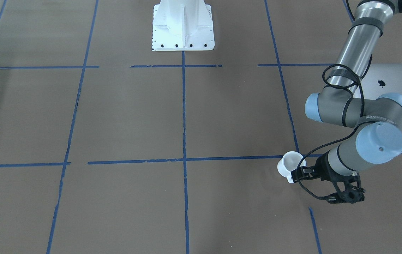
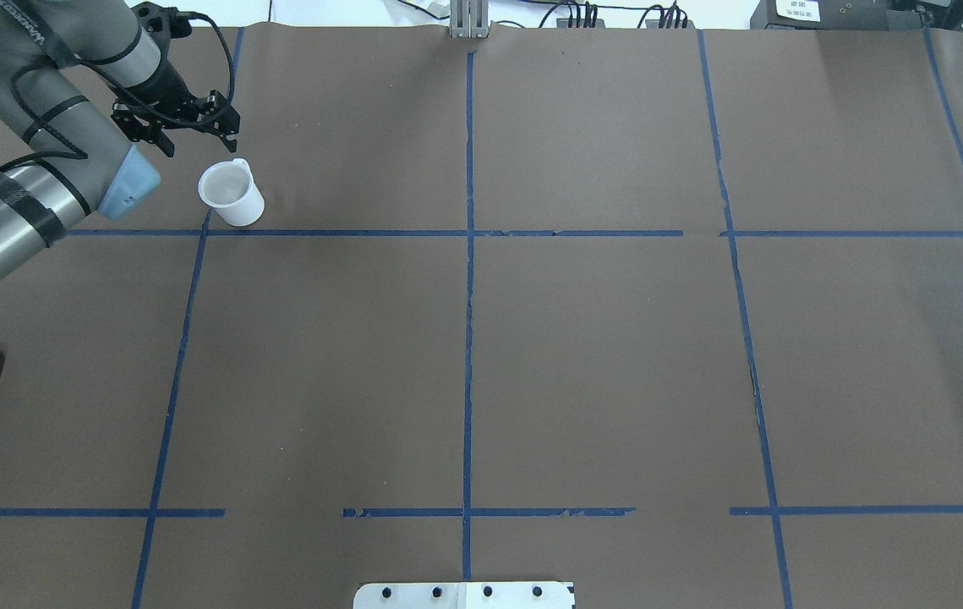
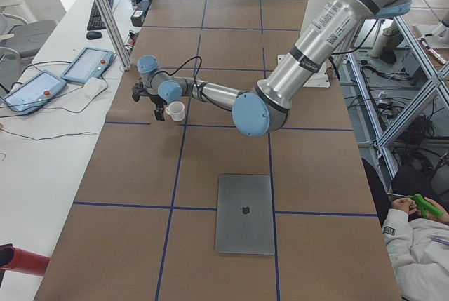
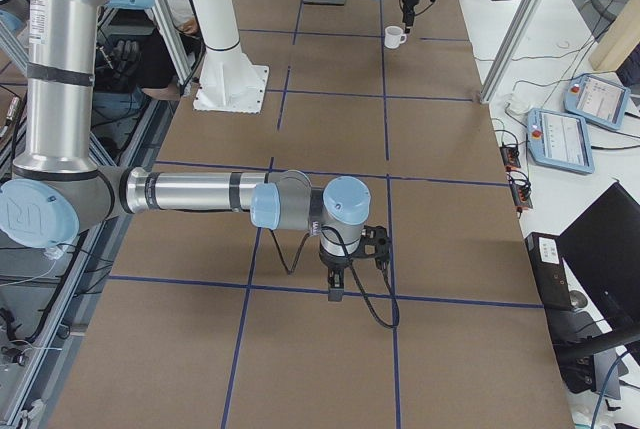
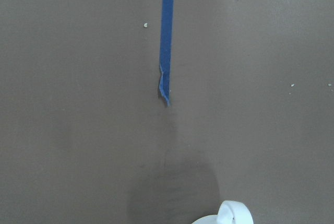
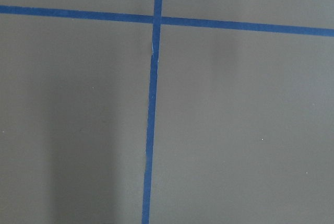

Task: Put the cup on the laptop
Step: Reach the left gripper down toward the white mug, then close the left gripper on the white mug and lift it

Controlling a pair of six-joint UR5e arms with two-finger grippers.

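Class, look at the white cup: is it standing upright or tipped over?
Upright. The cup sits on its base on the table, with its open mouth facing up in the overhead view.

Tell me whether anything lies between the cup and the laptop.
Nothing visible does. Only bare brown paper with blue tape lines lies between the cup and the laptop; the left arm hangs over part of that stretch.

I logged this as a robotics lab. Teach pendants (image 4: 567, 139) lay beside my paper-covered table (image 2: 616, 355), gridded in blue tape (image 2: 469, 338).
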